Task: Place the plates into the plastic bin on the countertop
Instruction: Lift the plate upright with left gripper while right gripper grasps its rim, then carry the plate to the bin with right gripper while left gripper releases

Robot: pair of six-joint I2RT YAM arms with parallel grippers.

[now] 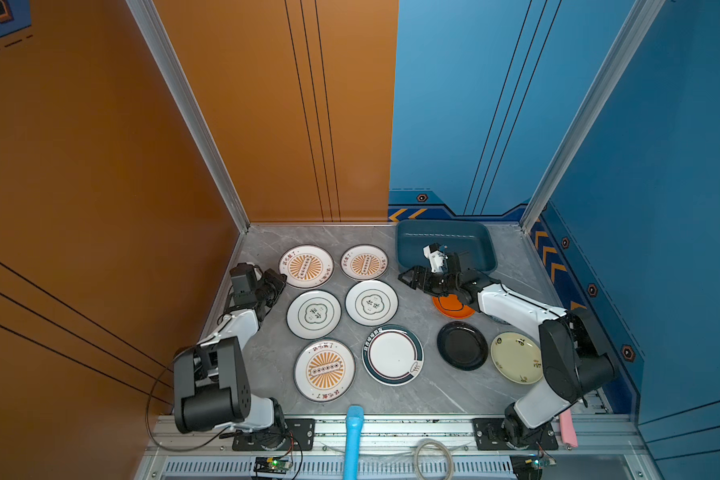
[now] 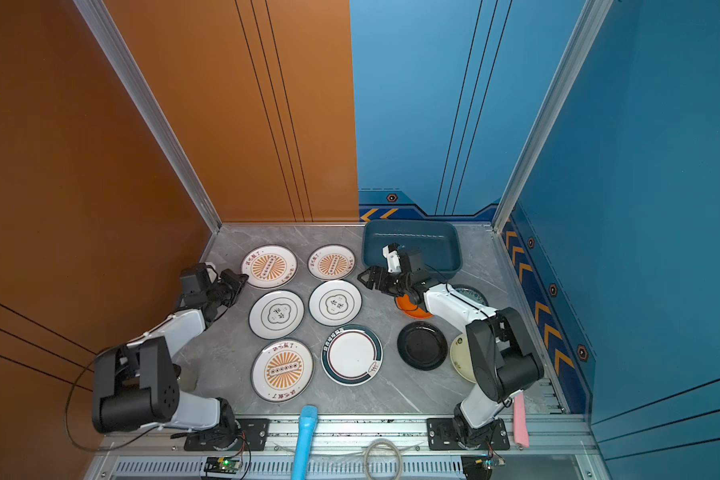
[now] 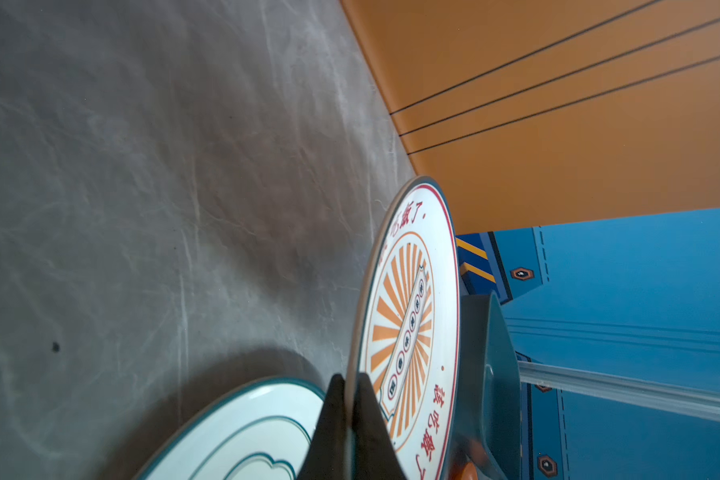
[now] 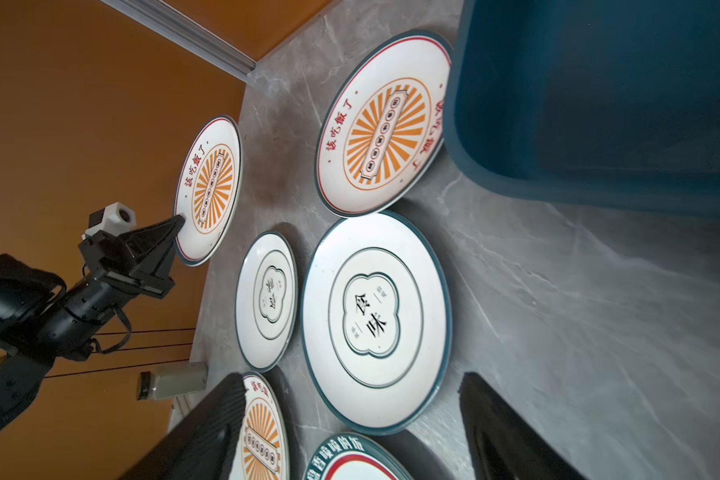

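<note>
While the left claw is clamping the rim of the far-left sunburst plate, the plastic bin is showing no plate inside.
Judging from this, the job is only beginning: nine plates are lying on the countertop, the orange plate and teal patterned plate half hidden under the right arm. The bin is sitting at the countertop's far right corner, its visible floor bare, though the arm is covering part of it. The right claw is hovering by the bin's near-left corner, jaws spread wide, gripping nothing. The clamped plate is held up off the surface.
</note>
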